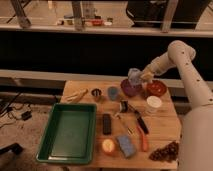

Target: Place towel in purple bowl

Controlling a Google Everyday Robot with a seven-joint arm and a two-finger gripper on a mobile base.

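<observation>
The purple bowl point(128, 88) stands at the back of the wooden table point(162, 125), right of centre. My gripper point(141, 77) hangs just above the bowl's right rim, at the end of the white arm point(172, 57) that reaches in from the right. A pale blue-grey towel point(134, 75) is bunched at the gripper and hangs over the bowl, its lower end at or just inside the bowl's rim.
A red bowl point(156, 89) sits right of the purple one and a white cup point(153, 104) in front of it. A green tray point(69, 132) fills the left front. A blue cup point(113, 93), a metal cup point(96, 93), a remote point(106, 123), an orange point(108, 145), a sponge point(125, 145), a carrot point(144, 143) and grapes point(164, 151) lie around.
</observation>
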